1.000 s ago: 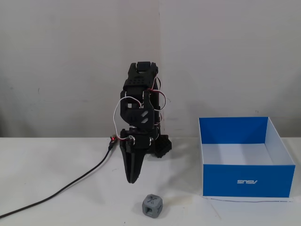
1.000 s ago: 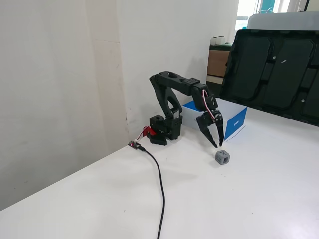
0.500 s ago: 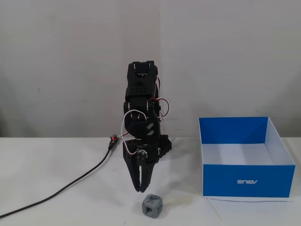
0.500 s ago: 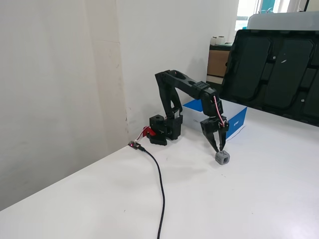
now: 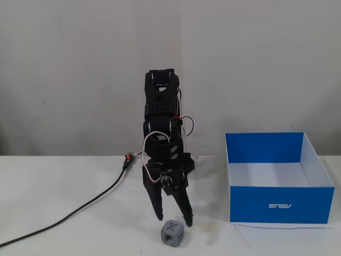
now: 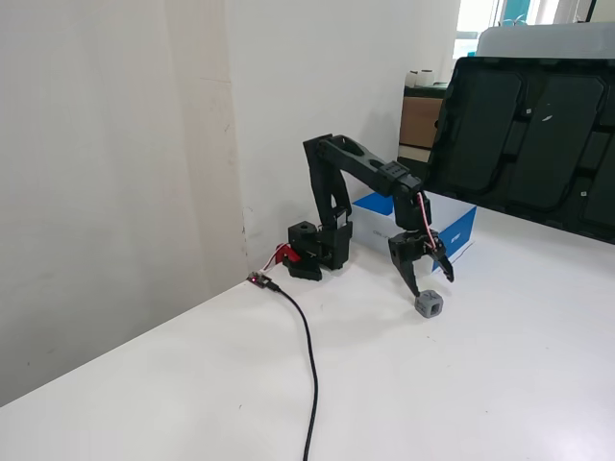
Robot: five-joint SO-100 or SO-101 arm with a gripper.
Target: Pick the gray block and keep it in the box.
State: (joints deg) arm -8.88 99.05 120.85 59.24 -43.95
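Observation:
The gray block (image 5: 172, 233) is a small gray cube with a dark X on its face. It sits on the white table in front of the arm, and also shows in the other fixed view (image 6: 430, 304). My gripper (image 5: 173, 218) points down with its jaws open, the fingertips just behind and to either side of the block, not gripping it. In the other fixed view the gripper (image 6: 430, 282) hangs just above and behind the block. The blue box (image 5: 278, 204), white inside and empty, stands to the right; in the other fixed view it (image 6: 459, 227) is behind the arm.
A black cable (image 5: 69, 214) runs from the arm's base across the table to the left; it also shows in the other fixed view (image 6: 309, 351). A large black tray-like panel (image 6: 524, 144) leans at the right of that view. A wall stands behind the arm.

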